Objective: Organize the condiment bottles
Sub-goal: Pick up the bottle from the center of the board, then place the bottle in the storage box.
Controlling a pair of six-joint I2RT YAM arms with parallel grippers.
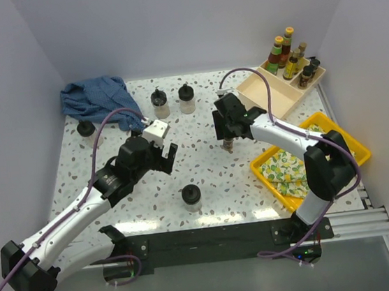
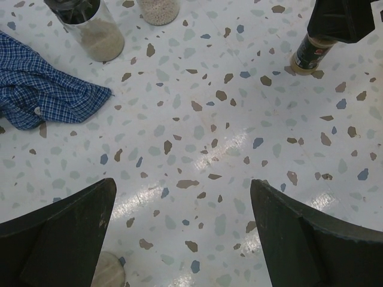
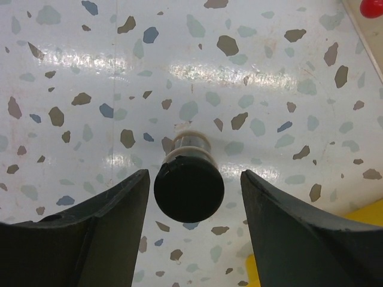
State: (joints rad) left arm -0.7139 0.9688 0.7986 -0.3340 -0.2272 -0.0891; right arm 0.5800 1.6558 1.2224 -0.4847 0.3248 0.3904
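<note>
The right pincer point(image 3: 194, 177) is released. Its two dark fingers point(image 3: 90, 239) stand on either side of a small dark shaker point(image 3: 189, 186), and a strip of desk shows on each side, so neither finger touches it. The shaker stands upright on the speckled desk point(image 3: 251, 78), its round black cap facing the wrist camera. In the top view it sits a little right of the desk's middle, directly under this pincer.

The left pincer point(image 2: 182, 194) is also released, its fingers wide apart with only bare desk between them. It hangs left of the middle, well apart from the shaker.

Beyond the left pincer, toward the back wall, two clear jars point(image 1: 173, 101) with black lids and pale contents stand side by side. A third jar point(image 1: 191, 197) of the same kind stands alone near the front edge, between the two arms. A fourth jar point(image 1: 86, 128) sits far left, just beside a crumpled blue checked cloth point(image 1: 97, 97) that lies in the back left corner.

In the back right corner is a beige divided tray point(image 1: 273, 93). Several slim bottles point(image 1: 280, 53) with yellow and black caps stand upright in its far compartments.

In front of it, on the right side, lies a yellow tray point(image 1: 356, 154) with a lemon-print cloth point(image 1: 285, 170) inside. The right arm reaches across it.
</note>
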